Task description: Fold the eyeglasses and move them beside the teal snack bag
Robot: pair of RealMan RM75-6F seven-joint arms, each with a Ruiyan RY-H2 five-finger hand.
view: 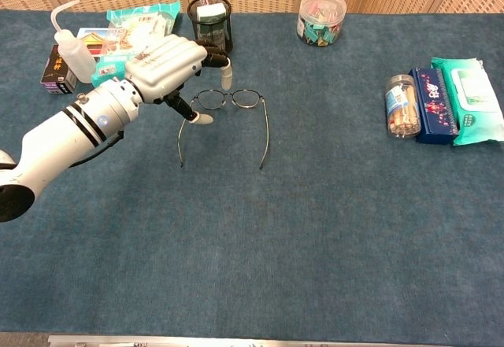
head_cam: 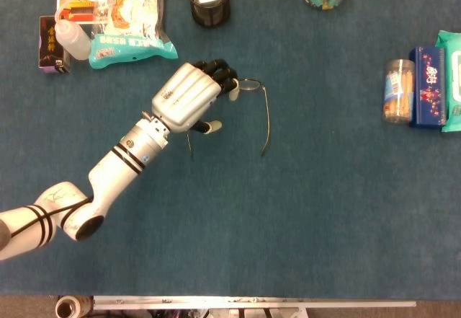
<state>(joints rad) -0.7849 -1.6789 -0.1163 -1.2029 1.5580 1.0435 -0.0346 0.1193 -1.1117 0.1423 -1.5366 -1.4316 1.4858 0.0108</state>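
Bare tabletop (head_cam: 302, 210) is seen below the eyeglasses (head_cam: 256, 109); the snack bag (head_cam: 130, 15) is flanked by a squeeze bottle (head_cam: 72, 38) and mesh cup (head_cam: 209, 1).

The table (head_cam: 324, 210) is covered in plain dark blue cloth. The left hand (head_cam: 186, 96) is silver-white with black fingers (head_cam: 220, 69) tipped in pale cream. The eyeglasses (view: 236, 99) have a thin dark frame. The snack bag (head_cam: 128, 11) is teal and white with printed pictures. The mesh cup (head_cam: 209, 1) is black.
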